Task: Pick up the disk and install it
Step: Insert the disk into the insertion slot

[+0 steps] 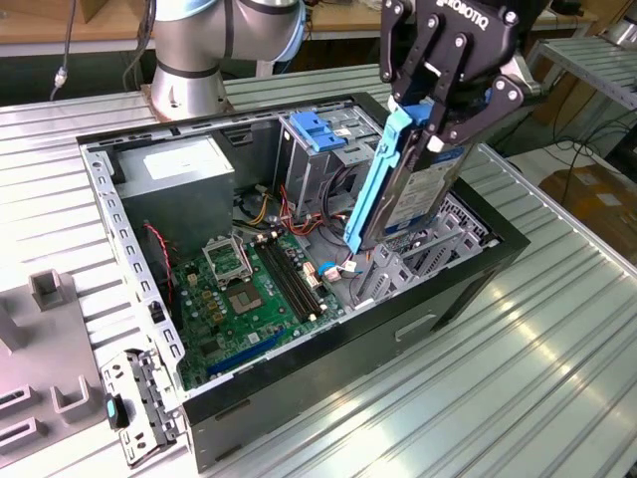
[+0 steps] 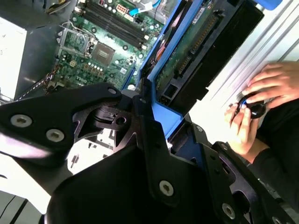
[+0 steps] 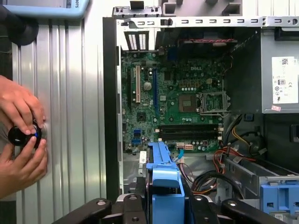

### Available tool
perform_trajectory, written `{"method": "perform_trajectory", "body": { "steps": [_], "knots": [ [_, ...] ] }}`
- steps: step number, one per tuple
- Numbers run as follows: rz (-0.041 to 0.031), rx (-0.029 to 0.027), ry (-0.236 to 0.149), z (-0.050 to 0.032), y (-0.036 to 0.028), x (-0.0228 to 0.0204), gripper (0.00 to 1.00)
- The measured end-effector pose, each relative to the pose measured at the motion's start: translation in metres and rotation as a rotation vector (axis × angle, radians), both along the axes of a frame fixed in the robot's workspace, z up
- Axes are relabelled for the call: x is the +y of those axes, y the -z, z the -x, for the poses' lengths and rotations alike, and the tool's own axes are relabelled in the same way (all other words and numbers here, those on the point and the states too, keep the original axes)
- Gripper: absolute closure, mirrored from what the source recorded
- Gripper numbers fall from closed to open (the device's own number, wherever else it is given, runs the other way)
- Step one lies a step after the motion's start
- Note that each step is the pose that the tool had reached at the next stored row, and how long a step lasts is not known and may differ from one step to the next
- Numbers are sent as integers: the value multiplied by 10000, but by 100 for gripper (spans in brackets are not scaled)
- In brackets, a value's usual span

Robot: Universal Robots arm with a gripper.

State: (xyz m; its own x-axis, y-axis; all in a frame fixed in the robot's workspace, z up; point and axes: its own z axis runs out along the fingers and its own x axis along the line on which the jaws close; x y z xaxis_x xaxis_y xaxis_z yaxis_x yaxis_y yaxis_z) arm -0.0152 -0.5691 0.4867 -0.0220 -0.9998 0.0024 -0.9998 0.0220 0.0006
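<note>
— Clenched on the disk (image 1: 410, 189), held tilted on edge, hanging below the jaws over the open case (image 1: 299, 383).
— Could snag the cables (image 1: 333, 269) just under its lower end, or catch the metal cage (image 1: 398, 267) beside them if lowered askew.
— Room?
— Tight below; open above and out toward the table (image 1: 537, 378).

The flat rectangular silver-metal hard drive (image 1: 413, 194), blue plastic rails along its sides, hung steeply tilted over the open black computer case (image 1: 299, 370).
</note>
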Motion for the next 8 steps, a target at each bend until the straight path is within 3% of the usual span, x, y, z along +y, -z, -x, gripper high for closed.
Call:
{"method": "perform_trajectory", "body": {
  "steps": [3, 4, 8],
  "knots": [
    [0, 4, 0, -32, 12, -103, 63],
    [-2, 13, 0, -85, 17, -129, 63],
    [-2, 40, 0, -314, 26, -144, 63]
  ]
}}
